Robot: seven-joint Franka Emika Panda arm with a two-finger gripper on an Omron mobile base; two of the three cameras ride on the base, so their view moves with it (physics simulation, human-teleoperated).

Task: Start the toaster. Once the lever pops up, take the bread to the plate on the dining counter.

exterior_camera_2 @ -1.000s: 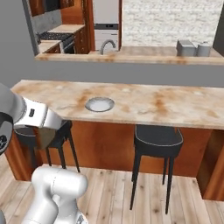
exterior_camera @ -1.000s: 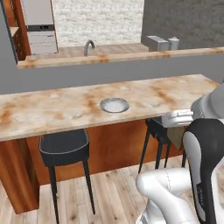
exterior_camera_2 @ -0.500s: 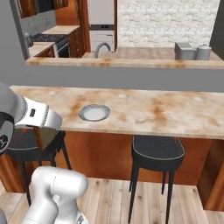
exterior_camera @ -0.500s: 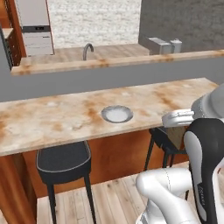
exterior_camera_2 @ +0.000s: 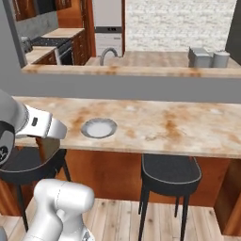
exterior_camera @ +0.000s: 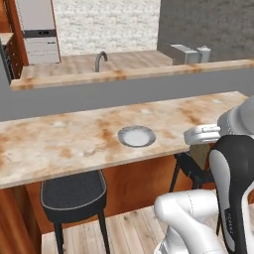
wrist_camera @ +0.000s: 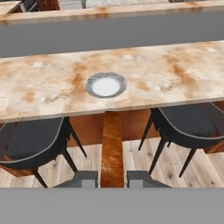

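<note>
The gripper [wrist_camera: 112,178] is clamped on the bread [wrist_camera: 112,148], carried short of the empty plate [wrist_camera: 106,85] on the dining counter [wrist_camera: 183,78]; toasting looks done, only placing remains.

Bare dining counter [exterior_camera: 59,144] around plate [exterior_camera: 136,136], stools [exterior_camera_2: 170,170] below

Left base view: sits behind my arm on its left, looks forward and down across the dining counter [exterior_camera: 59,144] toward the raised ledge [exterior_camera: 124,74] and kitchen beyond. Right base view: same aim from my right side, equally far back. Both share the counter [exterior_camera_2: 164,127], the plate [exterior_camera_2: 98,127], the ledge, the stools below. Hand view: above counter height, close in front of the counter edge [wrist_camera: 175,83], looking forward and down, plate [wrist_camera: 106,85] near center, my fingertips [wrist_camera: 83,178] at bottom.
</note>
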